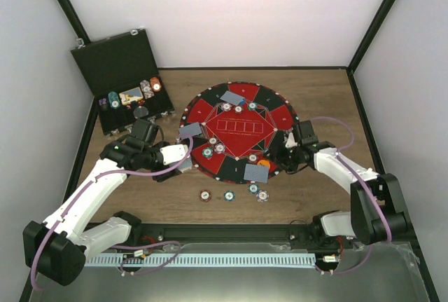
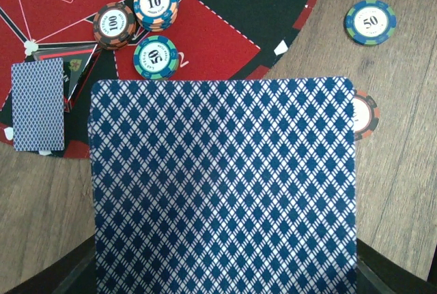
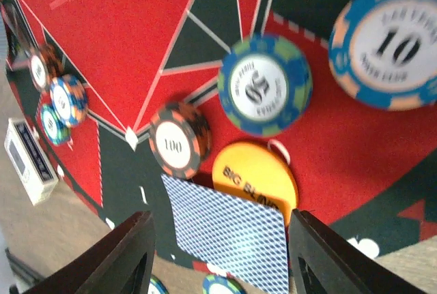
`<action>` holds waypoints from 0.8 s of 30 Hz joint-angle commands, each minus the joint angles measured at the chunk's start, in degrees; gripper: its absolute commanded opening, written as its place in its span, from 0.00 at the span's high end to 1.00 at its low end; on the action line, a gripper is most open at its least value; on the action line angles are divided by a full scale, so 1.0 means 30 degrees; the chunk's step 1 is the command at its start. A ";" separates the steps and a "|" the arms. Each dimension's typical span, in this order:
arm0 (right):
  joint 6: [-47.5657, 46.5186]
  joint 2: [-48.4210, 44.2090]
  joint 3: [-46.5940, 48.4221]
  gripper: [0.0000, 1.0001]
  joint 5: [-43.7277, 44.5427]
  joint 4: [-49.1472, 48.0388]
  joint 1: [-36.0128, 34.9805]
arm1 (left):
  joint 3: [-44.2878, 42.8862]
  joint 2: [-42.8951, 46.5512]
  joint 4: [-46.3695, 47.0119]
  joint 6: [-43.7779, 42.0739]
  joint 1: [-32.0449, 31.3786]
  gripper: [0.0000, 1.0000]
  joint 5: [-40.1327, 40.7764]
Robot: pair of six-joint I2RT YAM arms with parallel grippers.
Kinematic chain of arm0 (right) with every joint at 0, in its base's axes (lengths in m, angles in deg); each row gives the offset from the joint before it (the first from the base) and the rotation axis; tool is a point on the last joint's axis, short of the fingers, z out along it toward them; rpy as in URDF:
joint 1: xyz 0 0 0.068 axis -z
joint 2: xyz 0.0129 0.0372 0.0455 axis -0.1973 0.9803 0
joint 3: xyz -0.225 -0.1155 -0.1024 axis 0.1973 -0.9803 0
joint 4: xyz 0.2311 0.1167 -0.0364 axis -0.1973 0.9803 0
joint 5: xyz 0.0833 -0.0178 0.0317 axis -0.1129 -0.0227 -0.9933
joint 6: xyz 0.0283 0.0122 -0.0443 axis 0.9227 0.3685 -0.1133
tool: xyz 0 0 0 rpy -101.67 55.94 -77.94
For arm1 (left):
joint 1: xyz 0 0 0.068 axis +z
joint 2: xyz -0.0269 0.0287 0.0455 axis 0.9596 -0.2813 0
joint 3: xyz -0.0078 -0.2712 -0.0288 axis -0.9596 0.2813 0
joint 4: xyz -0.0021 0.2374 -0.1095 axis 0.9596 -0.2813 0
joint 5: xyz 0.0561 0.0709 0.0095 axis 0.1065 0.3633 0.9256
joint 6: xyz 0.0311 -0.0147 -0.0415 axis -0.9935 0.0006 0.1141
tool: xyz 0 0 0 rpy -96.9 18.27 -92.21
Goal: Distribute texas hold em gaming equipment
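Deck of cards — back up, long axis toward the mat (image 2: 273, 1) — pinched by left gripper (image 1: 182, 162); right gripper (image 3: 218, 260) spread.

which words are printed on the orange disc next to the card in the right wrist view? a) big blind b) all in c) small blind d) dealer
a: the orange disc reads "big blind"; it lies on the mat next to a face-down playing card.
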 commanded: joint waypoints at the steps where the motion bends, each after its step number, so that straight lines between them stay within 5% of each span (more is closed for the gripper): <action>1: -0.0179 -0.0516 0.1828 0.43 0.2463 0.1314 -0.0034 | -0.0386 -0.0006 -0.0034 -0.0328 0.0036 0.84 -0.0424; 6: 0.0789 -0.0097 0.3118 0.32 0.0437 0.0153 -0.2405 | -0.0699 -0.0063 -0.0056 -0.0140 0.0037 0.84 -0.0903; 12: 0.3669 0.1402 0.3984 0.14 -0.4589 -0.5623 -0.6410 | -0.0936 -0.0313 -0.0208 0.0006 0.0036 0.84 -0.1290; 24: 0.5964 0.4628 0.5472 0.15 -0.7582 -1.1112 -0.9729 | -0.0665 -0.0240 -0.0148 -0.0089 0.0050 0.84 -0.1194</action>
